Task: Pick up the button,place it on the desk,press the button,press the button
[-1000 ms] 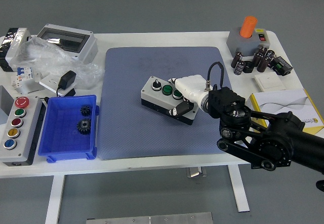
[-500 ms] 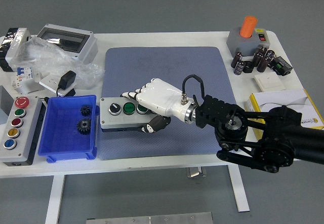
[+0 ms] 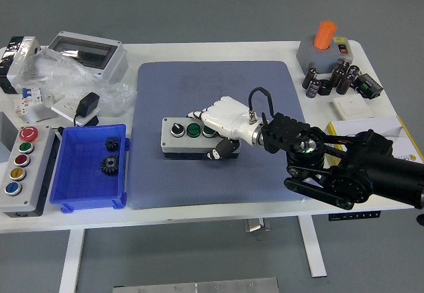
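A grey button box point(image 3: 180, 138) with a black selector knob, a green button and one more button on top is in the middle of the blue mat point(image 3: 218, 94). My right hand point(image 3: 218, 128), white with black fingertips, is shut on the box's right end, fingers over its top and thumb at its front edge. The box's right part is hidden under the hand. I cannot tell whether the box rests on the mat or is held just above it.
A blue bin point(image 3: 89, 167) with two gears stands left of the mat. A grey panel point(image 3: 20, 167) with coloured buttons lies at the far left. A clear-lidded enclosure point(image 3: 86, 51) and plastic bags sit back left. Capacitors point(image 3: 331, 81), an orange-topped switch point(image 3: 324, 41) and a booklet point(image 3: 371, 134) are at the right.
My right hand carried the button box from the mat's middle far to the left, then back right to the mat's middle. The box now lies level and square to the table edge.
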`<state>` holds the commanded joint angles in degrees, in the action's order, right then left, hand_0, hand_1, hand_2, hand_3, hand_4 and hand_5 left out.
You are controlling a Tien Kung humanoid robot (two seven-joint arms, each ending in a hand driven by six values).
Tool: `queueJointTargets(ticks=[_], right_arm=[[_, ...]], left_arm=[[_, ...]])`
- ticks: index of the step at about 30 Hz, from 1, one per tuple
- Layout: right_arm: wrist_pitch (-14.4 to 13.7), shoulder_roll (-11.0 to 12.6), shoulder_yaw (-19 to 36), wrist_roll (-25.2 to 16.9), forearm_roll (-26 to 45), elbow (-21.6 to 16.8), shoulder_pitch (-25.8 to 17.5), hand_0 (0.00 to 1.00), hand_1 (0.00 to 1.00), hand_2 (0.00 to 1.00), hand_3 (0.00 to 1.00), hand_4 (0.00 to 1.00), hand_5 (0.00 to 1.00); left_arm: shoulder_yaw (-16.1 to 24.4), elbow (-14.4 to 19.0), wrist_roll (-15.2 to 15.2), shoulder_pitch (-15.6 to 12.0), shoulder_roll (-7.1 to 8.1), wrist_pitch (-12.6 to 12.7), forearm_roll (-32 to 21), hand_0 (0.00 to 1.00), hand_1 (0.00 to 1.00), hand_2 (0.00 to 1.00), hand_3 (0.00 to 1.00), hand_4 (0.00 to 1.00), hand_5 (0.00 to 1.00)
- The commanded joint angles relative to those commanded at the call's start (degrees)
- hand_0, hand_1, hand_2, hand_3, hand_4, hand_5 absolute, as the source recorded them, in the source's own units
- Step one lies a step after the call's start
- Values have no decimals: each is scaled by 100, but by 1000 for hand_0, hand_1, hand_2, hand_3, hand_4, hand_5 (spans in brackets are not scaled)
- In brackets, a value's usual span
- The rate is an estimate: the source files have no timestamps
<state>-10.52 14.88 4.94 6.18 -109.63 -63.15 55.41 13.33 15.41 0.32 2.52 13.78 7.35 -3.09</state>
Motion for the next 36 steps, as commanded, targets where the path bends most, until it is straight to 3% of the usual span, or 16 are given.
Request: queueJointTargets(ticks=[14, 15, 20, 21, 26, 27, 32, 33, 36], right_arm=[[522, 38, 117, 56, 99, -161, -105, 584, 583, 497, 516, 259, 2], [531, 42, 120, 57, 91, -182, -107, 618, 640, 669, 669, 346, 2], [570, 54, 150, 81, 73, -281, -108, 618, 640, 669, 669, 346, 2], [581, 58, 162, 86, 99, -297, -106, 776, 724, 802, 859, 646, 22], [682, 61, 242, 122, 241, -383, -89, 776, 724, 802, 859, 646, 22], [714, 60, 254, 129, 271, -396, -86, 841, 786, 922, 998, 780, 88], [773, 69, 268, 143, 307, -415, -95, 841, 786, 922, 998, 780, 88], [776, 71, 270, 148, 307, -417, -96, 858, 801, 944, 998, 922, 223], [798, 72, 276, 171, 304, -420, -97, 858, 801, 944, 998, 922, 223]], left_arm=[[-31, -3, -70, -16, -11, 8, -52, 662, 674, 608, 577, 562, 176], [-34, -3, -75, -17, -11, 8, -57, 662, 675, 608, 575, 562, 176], [-27, -3, -83, -21, -14, 0, -55, 662, 675, 608, 575, 562, 176], [-31, -3, -89, -20, -14, 0, -61, 664, 675, 608, 576, 563, 177], [-29, -5, -103, -24, -13, -13, -64, 664, 675, 608, 576, 563, 177], [-26, -6, -105, -24, -13, -18, -61, 663, 675, 605, 571, 556, 178], [-21, -7, -116, -27, -13, -32, -60, 663, 675, 605, 571, 556, 178], [-17, -8, -117, -28, -12, -34, -59, 662, 675, 604, 571, 550, 172], [-5, -10, -121, -30, -10, -40, -54, 662, 675, 604, 571, 550, 172]])
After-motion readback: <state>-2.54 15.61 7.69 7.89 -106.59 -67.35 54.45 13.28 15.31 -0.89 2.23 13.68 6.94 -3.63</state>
